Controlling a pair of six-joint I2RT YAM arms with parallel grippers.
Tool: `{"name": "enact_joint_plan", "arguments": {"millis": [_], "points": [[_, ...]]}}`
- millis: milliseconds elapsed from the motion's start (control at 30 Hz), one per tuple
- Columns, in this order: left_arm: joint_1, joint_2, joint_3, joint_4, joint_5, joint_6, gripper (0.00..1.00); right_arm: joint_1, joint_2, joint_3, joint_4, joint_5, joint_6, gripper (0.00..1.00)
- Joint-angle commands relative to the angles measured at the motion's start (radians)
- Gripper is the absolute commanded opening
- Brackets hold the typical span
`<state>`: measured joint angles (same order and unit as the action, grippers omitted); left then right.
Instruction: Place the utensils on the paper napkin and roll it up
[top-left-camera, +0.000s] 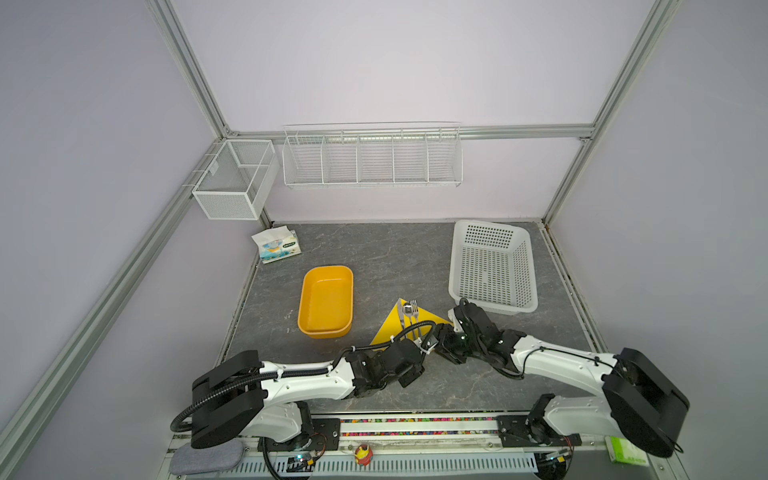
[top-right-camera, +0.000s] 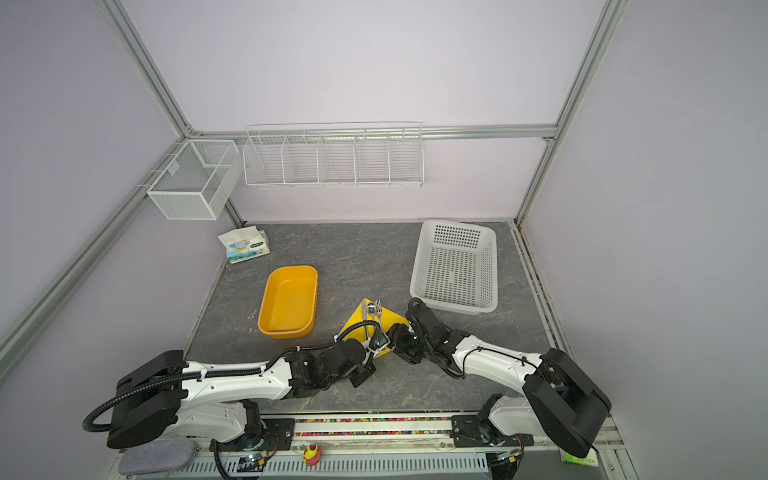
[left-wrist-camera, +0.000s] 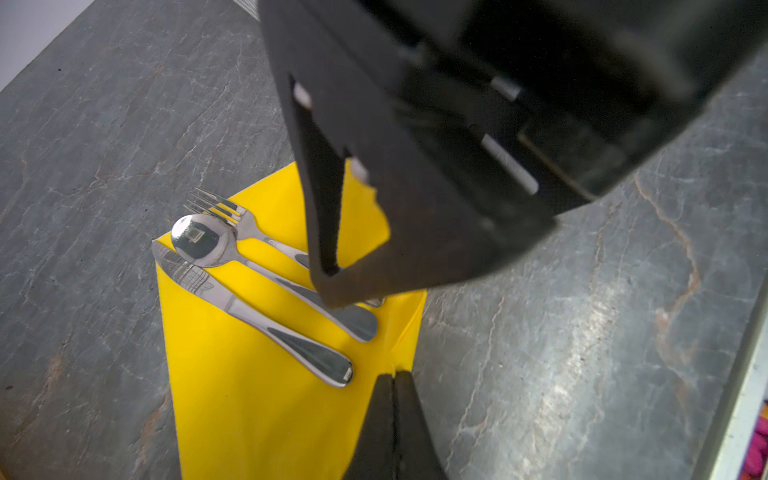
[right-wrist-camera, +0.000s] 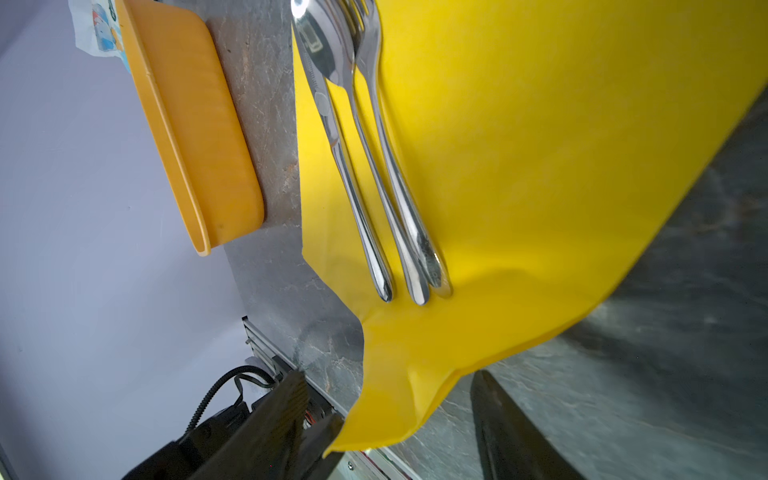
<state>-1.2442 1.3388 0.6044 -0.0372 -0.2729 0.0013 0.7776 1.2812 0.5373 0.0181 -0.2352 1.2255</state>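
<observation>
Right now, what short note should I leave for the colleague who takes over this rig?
Grip: left end effector is shut on a lifted corner of the paper napkin; right end effector is open, jaws either side of that corner.
Things: knife, spoon and fork lie side by side on the napkin.
Done: all three placed.
Left to do: roll the napkin around them.

Fork (right-wrist-camera: 370, 70) tines cropped by edge; napkin (right-wrist-camera: 519, 166) partly too.

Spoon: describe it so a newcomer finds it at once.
On the grey table, right of the orange tray, lies the yellow paper napkin. Three silver utensils lie side by side on it. The spoon is the middle one, with a round bowl, between knife and fork.
</observation>
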Motion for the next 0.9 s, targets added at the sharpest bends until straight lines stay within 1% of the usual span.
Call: {"name": "enact_joint_plan", "arguments": {"millis": [0, 67, 200, 333, 500, 567, 667, 733, 867], "points": [[0.025, 0.022, 0.039, -0.05, -0.014, -0.069, 0.0, -0.006, -0.071, 0.012, -0.117, 0.099, -0.062, 0.67], [0.047, 0.035, 0.059, -0.082, 0.0, -0.092, 0.0, -0.007, -0.11, 0.015, -0.166, 0.142, -0.09, 0.67], [0.075, 0.05, 0.071, -0.098, 0.006, -0.122, 0.0, -0.006, -0.158, 0.015, -0.229, 0.181, -0.138, 0.67], [0.095, 0.059, 0.07, -0.09, 0.016, -0.13, 0.0, -0.006, -0.171, 0.029, -0.248, 0.145, -0.214, 0.64], [0.099, 0.094, 0.083, -0.08, 0.02, -0.126, 0.0, -0.003, -0.14, 0.039, -0.234, 0.079, -0.276, 0.54], [0.101, 0.107, 0.093, -0.077, 0.009, -0.13, 0.0, 0.004, -0.117, 0.044, -0.229, 0.069, -0.291, 0.46], [0.103, 0.122, 0.109, -0.076, -0.018, -0.129, 0.0, 0.011, -0.078, 0.057, -0.22, 0.059, -0.304, 0.38], [0.104, 0.127, 0.118, -0.076, -0.033, -0.126, 0.0, 0.019, -0.049, 0.071, -0.211, 0.05, -0.314, 0.36], [0.109, 0.161, 0.144, -0.11, -0.066, -0.121, 0.0, 0.032, 0.002, 0.096, -0.174, 0.034, -0.317, 0.35]]}}
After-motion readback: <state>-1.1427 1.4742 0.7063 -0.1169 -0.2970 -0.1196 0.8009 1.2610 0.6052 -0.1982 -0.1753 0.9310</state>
